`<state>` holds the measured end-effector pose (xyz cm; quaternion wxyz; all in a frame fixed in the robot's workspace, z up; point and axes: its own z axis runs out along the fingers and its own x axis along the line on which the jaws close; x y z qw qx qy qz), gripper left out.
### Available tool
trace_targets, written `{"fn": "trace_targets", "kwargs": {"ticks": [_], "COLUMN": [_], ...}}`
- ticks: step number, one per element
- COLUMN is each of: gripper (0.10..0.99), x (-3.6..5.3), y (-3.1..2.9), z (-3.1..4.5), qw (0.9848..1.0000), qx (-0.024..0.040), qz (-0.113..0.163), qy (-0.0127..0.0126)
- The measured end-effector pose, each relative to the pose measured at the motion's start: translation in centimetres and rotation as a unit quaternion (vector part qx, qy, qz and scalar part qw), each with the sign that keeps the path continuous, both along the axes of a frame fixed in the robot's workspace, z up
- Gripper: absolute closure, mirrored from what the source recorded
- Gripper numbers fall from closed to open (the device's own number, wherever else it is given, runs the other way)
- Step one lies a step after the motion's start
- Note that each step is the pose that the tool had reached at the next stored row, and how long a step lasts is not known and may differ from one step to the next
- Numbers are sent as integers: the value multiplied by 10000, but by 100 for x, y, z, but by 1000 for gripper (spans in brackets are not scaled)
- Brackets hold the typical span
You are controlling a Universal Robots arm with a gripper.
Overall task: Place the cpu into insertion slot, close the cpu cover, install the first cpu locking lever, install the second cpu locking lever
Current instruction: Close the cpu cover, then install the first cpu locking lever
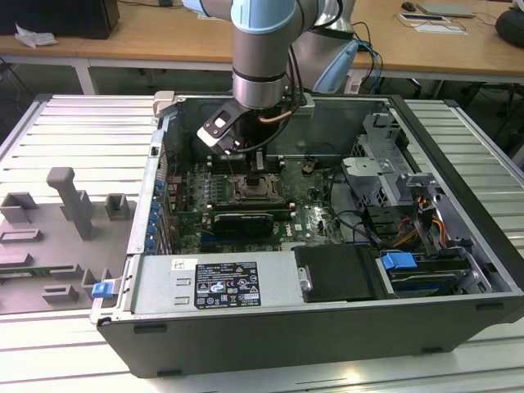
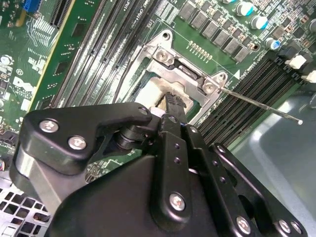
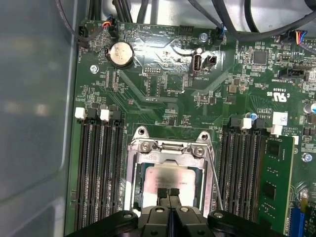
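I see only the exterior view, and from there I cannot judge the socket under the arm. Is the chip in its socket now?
Observer: Yes. In the first wrist view the cpu lies flat inside the insertion slot, pale top up.
Operator: And the fingers, where are they?
Observer: The gripper has its fingertips together right over the cpu's top. I cannot confirm contact.
Operator: Is any lever locked?
Observer: In the second wrist view one thin locking lever juts from the slot's corner out over the memory slots, not tucked along the rim.
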<state>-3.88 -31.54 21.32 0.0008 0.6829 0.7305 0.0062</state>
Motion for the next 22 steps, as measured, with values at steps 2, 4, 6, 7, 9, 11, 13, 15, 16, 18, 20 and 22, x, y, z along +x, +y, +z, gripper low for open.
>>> {"fn": "trace_targets", "kwargs": {"ticks": [2,4,6,7,9,11,13,15,16,18,20,22], "gripper": [976,976,976,976,976,976,976,976,976,976,976,976], "x": [8,9,8,9,9,9,9,9,9,9,9,9], "y": [0,0,0,0,0,0,0,0,0,0,0,0], "z": [0,1,14,32,44,53,66,80,91,117,149,172], "qw": [10000,10000,10000,10000,10000,10000,10000,10000,10000,10000,10000,10000], "qx": [0,1,-1,0,0,0,0,0,-1,-3,-4,-5], "qz": [0,0,0,0,0,0,0,0,0,0,0,0], "qy": [0,0,0,0,0,0,0,0,0,0,0,0]}}
